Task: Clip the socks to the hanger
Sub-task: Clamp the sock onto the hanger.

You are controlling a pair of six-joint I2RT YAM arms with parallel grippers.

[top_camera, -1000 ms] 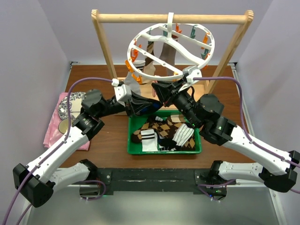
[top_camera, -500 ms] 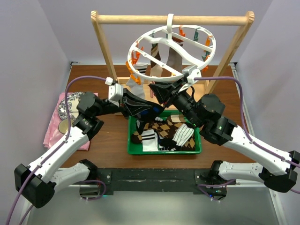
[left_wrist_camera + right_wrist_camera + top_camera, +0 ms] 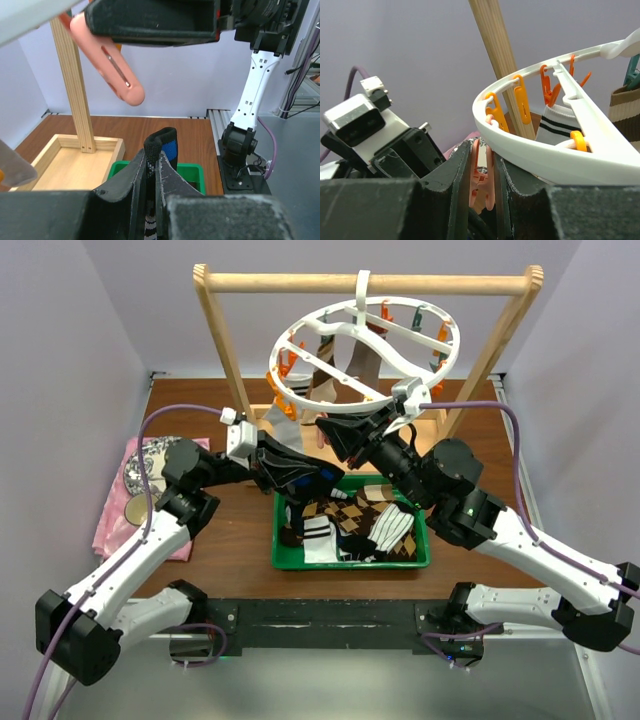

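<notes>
- Since a second ago, my left gripper [image 3: 303, 478] has drawn back toward the left of the top view, opening a gap to the right one, and the hanger [image 3: 540, 152] has swung and tilted a little on its hook.
- On the left, that gripper's jaws are nearly closed on the black-white-blue sock [image 3: 161, 147]. Only a short tip of cuff stands above the fingers, and the rest trails down toward the green tray [image 3: 352, 562].
- Risk: with so little cuff showing, the peg may bite my fingertips instead of the fabric, or catch only an edge that pulls free.
- Risk: the trailing end lies close to the loose socks [image 3: 385, 530] in the tray, so a lift could snag or drag one out.
- At centre, my right gripper [image 3: 482, 181] is closed narrowly on a salmon peg [image 3: 481, 175] just under the hanger's near rim. I cannot tell whether the peg's mouth is open.
- Risk: the hanger only hangs from the wooden frame [image 3: 365, 280], so pushing the sock in could swing the ring away or twist the peg out of my grip and let it snap shut empty.
- Risk: both wrists must meet in a tight space, so a clumsy approach could knock them together.
- At the left and centre of the ring, three socks already hang from pegs. A hard swing might shake them.
</notes>
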